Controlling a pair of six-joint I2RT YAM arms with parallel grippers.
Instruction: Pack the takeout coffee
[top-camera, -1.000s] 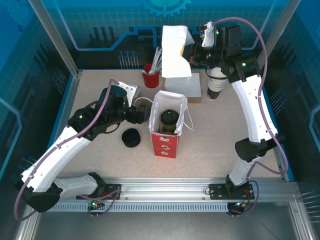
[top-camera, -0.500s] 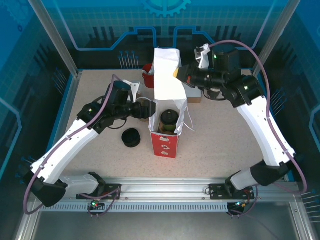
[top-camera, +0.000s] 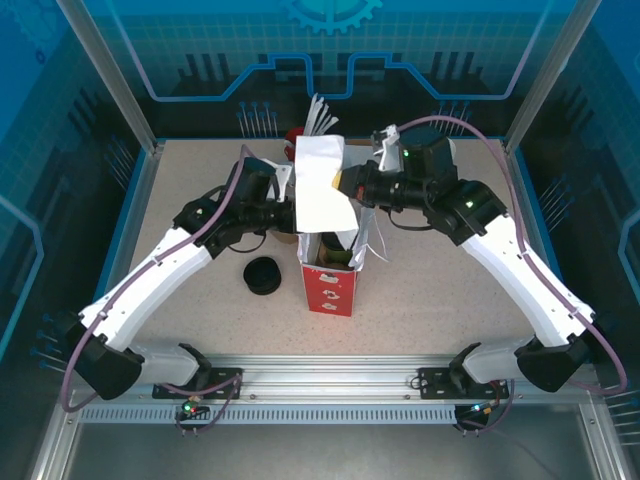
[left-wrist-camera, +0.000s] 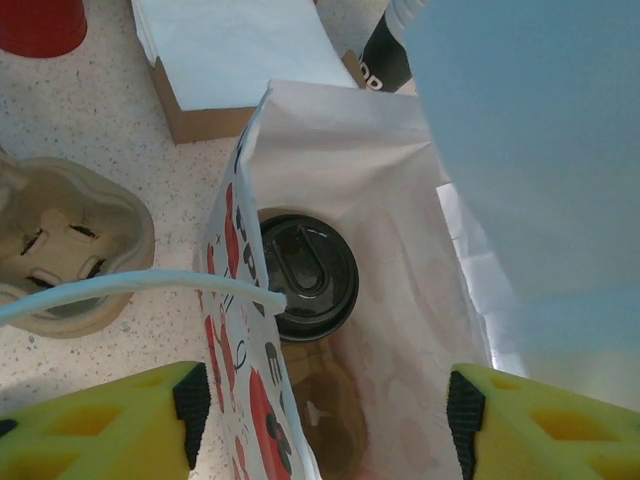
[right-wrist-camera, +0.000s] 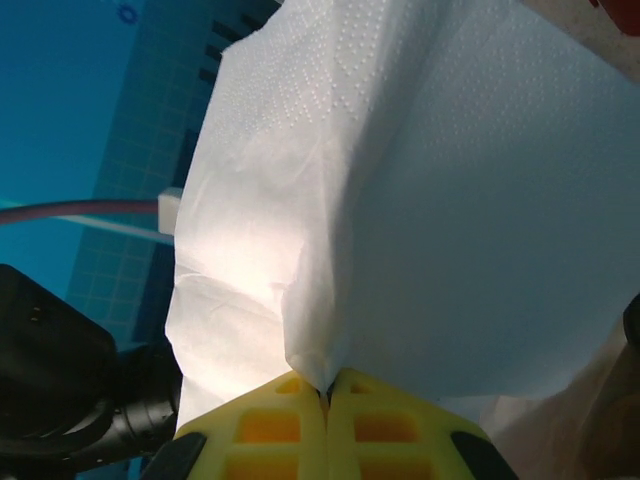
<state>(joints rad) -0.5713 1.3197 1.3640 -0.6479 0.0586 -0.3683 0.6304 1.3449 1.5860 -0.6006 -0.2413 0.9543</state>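
Overall: bright, even, lit from overhead; clean colour on the tabletop (top-camera: 430, 290).
Shadows: soft and short under the arms in top view; grey patch at lower left of left wrist view.
Glare: napkin (right-wrist-camera: 420, 170) near-white, texture washed out at left centre of right wrist view.
Blur: same napkin hazy, bluish at upper right of left wrist view.
Sharpest: takeout coffee (left-wrist-camera: 305, 275), lid crisp at frame centre.
Edges: posts splayed outward in top view.

Looking at a lab robot cell, not a real café: silver aluminium extrusion frame (top-camera: 105, 75) is boxing in a speckled beige tabletop (top-camera: 430, 300), blue printed wall panels with gear-and-circuit graphics (top-camera: 200, 40) are standing behind it, and two white jointed robot arms (top-camera: 150, 285) are sitting bolted to a slotted aluminium base rail (top-camera: 330, 385)
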